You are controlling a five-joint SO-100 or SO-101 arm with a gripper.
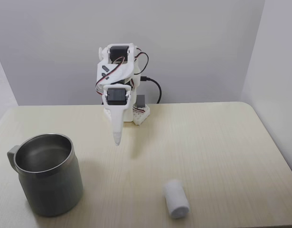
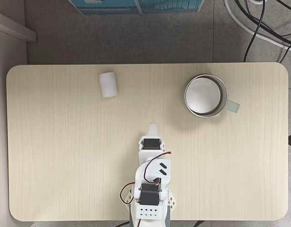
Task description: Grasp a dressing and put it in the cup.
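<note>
Dressing: 1 small white roll of gauze lies on its side on the bare wooden table, near the front edge in a fixed view and close to the far edge, left of centre, in a fixed view from above. Nothing touches it, and lying flat it presents its curved flank, so a grasp across the roll looks the natural way in. The metal mug stands upright with its mouth open, toward the front-left corner as the front camera shows it; from above its rim sits toward the far-right part of the table, handle pointing at the right edge. Roll and mug are well apart, with clear wood between them, which leaves room for a carry without obstruction. The gripper hangs off the folded arm near the base at the opposite edge, pointing downward and forward over the table's middle, holding nothing; its 2 fingers appear drawn together into 1 tapering tip. Judging by this, the task has not begun: reaching the roll comes first.
</note>
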